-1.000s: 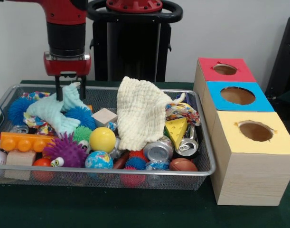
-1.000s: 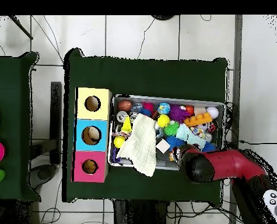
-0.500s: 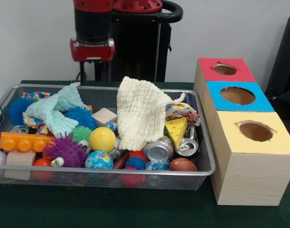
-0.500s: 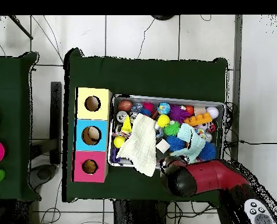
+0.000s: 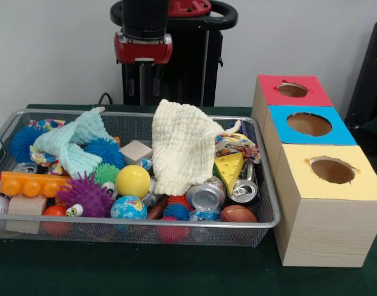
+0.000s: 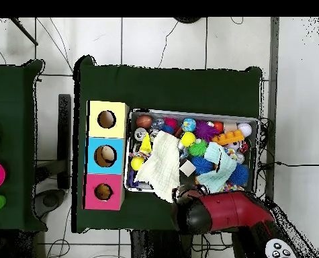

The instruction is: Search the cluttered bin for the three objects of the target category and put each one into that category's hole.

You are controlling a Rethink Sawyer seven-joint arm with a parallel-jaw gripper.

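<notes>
Gripper (image 5: 147,81) raised clear of the bin (image 5: 265,179), hanging behind its far rim at about 12 o'clock in the front view; two dark fingers (image 5: 140,80) parted with a clear gap, nothing between them. In the overhead view, arm (image 6: 222,209) crossing the bin's rim at about 6 o'clock, beside the cream cloth (image 5: 179,145).

Cream cloth draped upright mid-bin, over cans (image 5: 205,194) and small balls. Mint cloth (image 5: 74,143) crumpled at 9 o'clock, resting on blue spiky balls (image 5: 105,150). Yellow ball (image 5: 133,180), purple spiky ball (image 5: 84,195), orange block (image 5: 28,184) and cheese wedge (image 5: 229,168) scattered nearer the front.

Three boxes at 3 o'clock, just beside the bin: red (image 5: 292,90) farthest, blue (image 5: 308,124) between, yellow (image 5: 332,170) nearest, each with a round hole on top.

Target category not evident; probably cloths, both lying in the bin. Step in hand seemingly a search, with no grasp made. Next move likely calling for a descent onto a cloth fold, a pinch, then carriage toward a hole.
</notes>
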